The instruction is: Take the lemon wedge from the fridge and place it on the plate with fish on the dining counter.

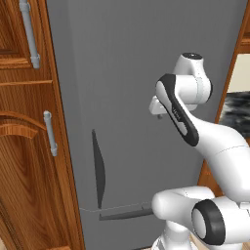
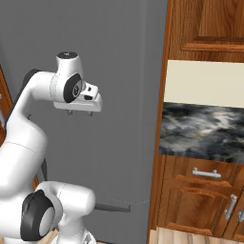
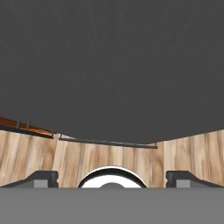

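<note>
I see even, diffuse rendered light in both base views; the fridge (image 1: 141,97) door reads flat grey, no glare. The arm (image 2: 28,119) casts only faint shading. In the hand view the fridge front is much darker. All frames are sharp, with no edge distortion.

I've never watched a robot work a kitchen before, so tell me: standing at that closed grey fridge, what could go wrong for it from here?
The fridge is shut and the gripper hangs open and clear of the slim dark handle, which sits lower. It could miss or slip off that thin curved grip. The wooden cupboard stands right beside the door, so a wide swing might bump it. The hand also rides close to the door.
</note>
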